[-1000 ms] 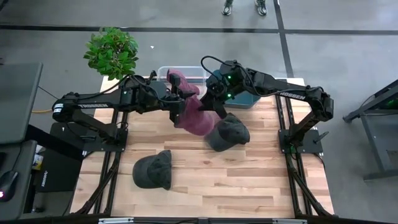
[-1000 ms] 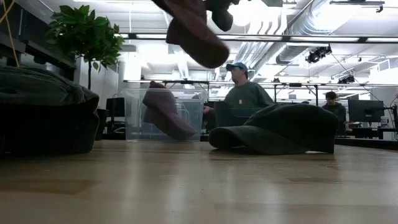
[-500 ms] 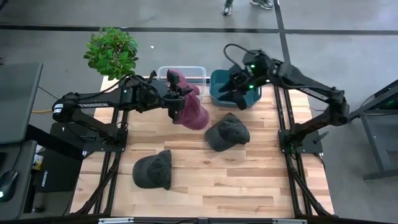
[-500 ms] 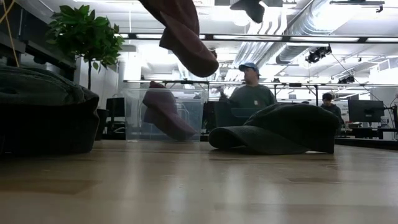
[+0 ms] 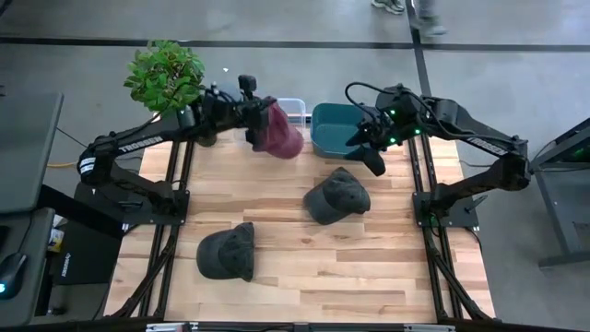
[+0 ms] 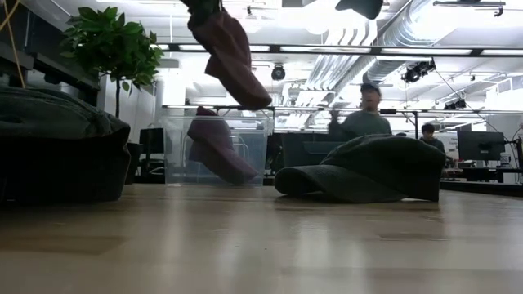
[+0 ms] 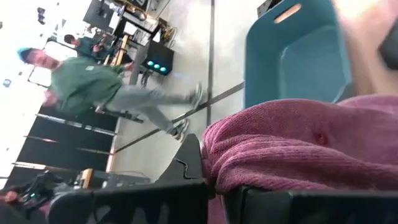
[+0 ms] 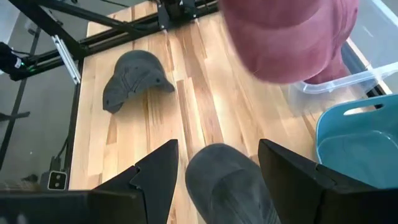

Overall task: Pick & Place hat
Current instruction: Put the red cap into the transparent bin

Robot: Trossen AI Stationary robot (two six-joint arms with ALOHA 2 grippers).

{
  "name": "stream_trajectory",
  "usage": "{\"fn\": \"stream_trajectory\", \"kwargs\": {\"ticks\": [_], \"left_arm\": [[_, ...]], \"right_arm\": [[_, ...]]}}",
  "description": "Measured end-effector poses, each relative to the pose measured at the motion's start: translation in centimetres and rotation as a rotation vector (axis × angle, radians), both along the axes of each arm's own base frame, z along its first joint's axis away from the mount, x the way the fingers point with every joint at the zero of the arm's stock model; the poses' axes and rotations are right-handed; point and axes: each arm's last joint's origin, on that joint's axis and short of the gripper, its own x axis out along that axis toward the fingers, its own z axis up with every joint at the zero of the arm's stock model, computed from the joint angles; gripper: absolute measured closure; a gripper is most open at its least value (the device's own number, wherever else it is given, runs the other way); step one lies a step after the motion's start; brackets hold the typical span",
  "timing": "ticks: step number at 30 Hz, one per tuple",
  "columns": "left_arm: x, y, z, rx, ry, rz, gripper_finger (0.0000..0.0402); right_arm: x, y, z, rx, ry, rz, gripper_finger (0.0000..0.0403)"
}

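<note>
The maroon hat (image 5: pixel 277 134) has gone from hanging over the middle of the counter (image 5: pixel 304 277), where both arms were on it, to hanging over the far edge, now carried by the left tool (image 5: pixel 249 115) alone, clamped shut on its fabric; the right tool (image 5: pixel 373 161) has let go and pulled back to the right, and it now hovers with its fingers (image 8: pixel 155 171) spread and nothing between them, above the near rim of the teal bin (image 5: pixel 336 129). The hand-over looks finished, so what remains seems to be lowering the hat into the clear bin (image 5: pixel 293 109), which already holds another maroon hat (image 6: pixel 214 149). From above the carried hat covers most of that bin and only its right corner shows; in the low view the hat's lower end hangs barely above the rim, so there is little height to spare. The teal bin stands just beside the clear one, leaving little sideways margin on that side, and the plant (image 5: pixel 166 76) sits near the left arm's forearm. Two dark caps, one mid-counter (image 5: pixel 336 196) and one nearer the front (image 5: pixel 228 251), lie well apart from the drop path
</note>
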Motion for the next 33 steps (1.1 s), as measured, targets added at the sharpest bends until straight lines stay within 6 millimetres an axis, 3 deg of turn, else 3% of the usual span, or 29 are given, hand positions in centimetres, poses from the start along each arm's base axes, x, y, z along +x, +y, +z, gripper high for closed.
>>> {"fn": "stream_trajectory", "kwargs": {"ticks": [7, 18, 29, 33], "left_arm": [[-1.0, 2.8, 0.0, 0.034, 0.016, 0.018, 0.0401], [1.2, 6.3, -2.5, 0.137, 0.147, 0.042, 0.0401], [2.0, 7.9, -3.9, 0.173, 0.214, 0.129, 0.0401], [1.9, 7.8, -3.3, 0.218, 0.209, 0.142, 0.0401]], "right_arm": [[0.1, 0.6, 0.0, 0.002, 0.005, 0.002, 0.0187], [0.2, 0.8, 0.0, 0.008, 0.010, -0.022, 0.0187], [0.2, 0.7, 0.0, -0.002, 0.013, -0.037, 0.0187], [0.2, 0.7, 0.0, -0.003, 0.012, -0.037, 0.0187]]}}
